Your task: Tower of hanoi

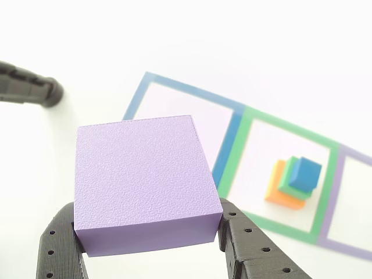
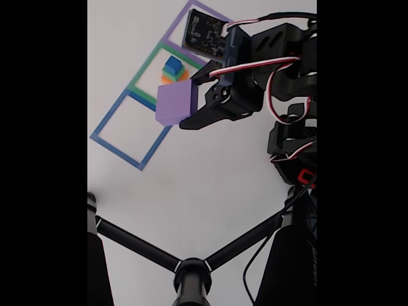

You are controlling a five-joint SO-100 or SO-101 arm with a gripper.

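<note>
My gripper [image 1: 148,232] is shut on the large purple block [image 1: 142,180], holding it by two opposite sides above the white table. In the fixed view the purple block [image 2: 176,102] hangs in the gripper [image 2: 182,102] over the edge between the blue outline [image 2: 105,141] and the green outline [image 2: 141,71]. A small stack stands inside the green outline [image 1: 247,224]: an orange block [image 1: 278,196] at the bottom, a green block [image 1: 289,185] on it, and a blue cube [image 1: 305,172] on top. The fixed view shows the same stack [image 2: 173,70] just beyond the held block.
Three flat square outlines lie in a row on the table: blue [image 1: 177,87], green, and purple [image 1: 351,157]. A black tripod stand [image 2: 191,271] spreads its legs across the near table. One black leg tip [image 1: 35,87] shows at the left.
</note>
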